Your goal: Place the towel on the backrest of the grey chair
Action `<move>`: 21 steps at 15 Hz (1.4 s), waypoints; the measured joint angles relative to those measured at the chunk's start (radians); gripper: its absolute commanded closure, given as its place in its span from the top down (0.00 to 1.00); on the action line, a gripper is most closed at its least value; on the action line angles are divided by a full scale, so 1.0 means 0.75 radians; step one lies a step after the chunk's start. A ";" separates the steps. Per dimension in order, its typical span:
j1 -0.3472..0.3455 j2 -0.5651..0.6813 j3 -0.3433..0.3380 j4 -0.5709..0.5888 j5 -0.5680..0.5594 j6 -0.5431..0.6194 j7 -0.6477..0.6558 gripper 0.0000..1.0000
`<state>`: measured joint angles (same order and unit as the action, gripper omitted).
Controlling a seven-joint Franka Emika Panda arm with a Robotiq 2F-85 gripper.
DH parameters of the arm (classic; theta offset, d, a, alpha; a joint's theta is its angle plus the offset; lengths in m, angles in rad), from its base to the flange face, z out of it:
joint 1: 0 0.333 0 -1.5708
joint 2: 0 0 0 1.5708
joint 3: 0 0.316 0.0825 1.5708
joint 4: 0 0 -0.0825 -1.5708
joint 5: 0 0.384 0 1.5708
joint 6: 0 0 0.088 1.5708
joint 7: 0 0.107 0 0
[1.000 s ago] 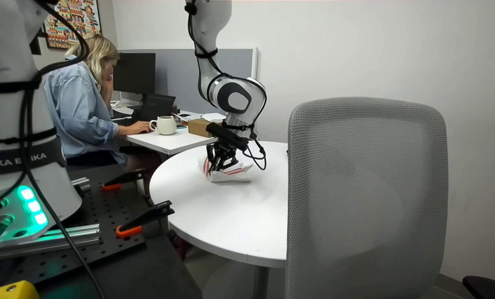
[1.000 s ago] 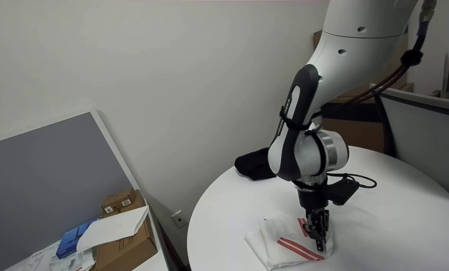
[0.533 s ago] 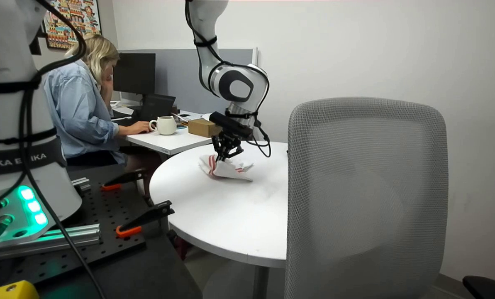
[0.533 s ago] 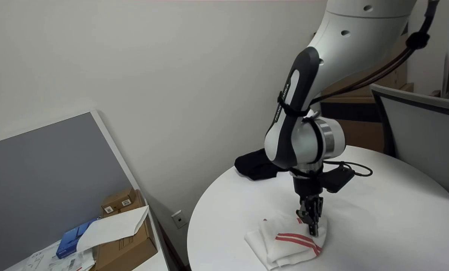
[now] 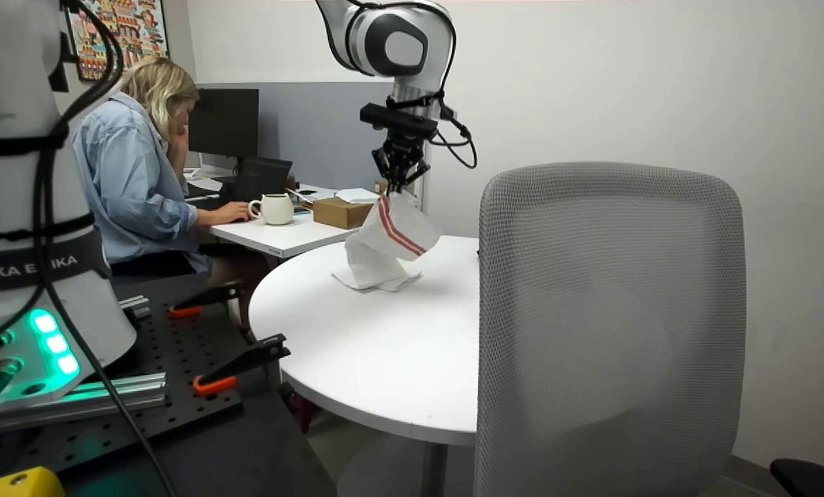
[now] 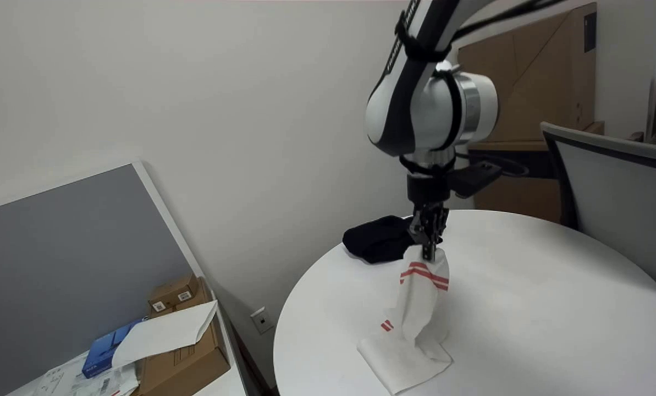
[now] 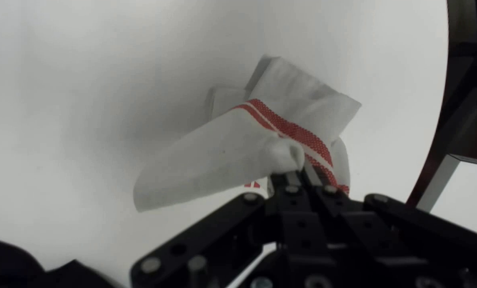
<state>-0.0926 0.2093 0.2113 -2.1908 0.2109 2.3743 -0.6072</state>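
rising since the earlier frame, the towel (image 5: 387,238) is hanging from the gripper (image 5: 394,189), which is clamping a pinch of its cloth, while the lower folds are resting on the desk (image 5: 356,352). grasping is seemingly succeeding; lifting clear, carrying and draping over the grey chair's backrest (image 5: 612,310) are remaining.
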 measured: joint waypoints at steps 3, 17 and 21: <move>0.018 -0.159 -0.026 0.006 0.005 -0.066 0.016 0.01; 0.145 -0.462 -0.210 0.234 -0.114 -0.314 0.111 0.01; 0.108 -0.418 -0.331 0.428 -0.115 -0.465 -0.013 0.01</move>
<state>-0.0114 -0.1042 -0.0373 -1.8697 0.1244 2.0254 -0.6168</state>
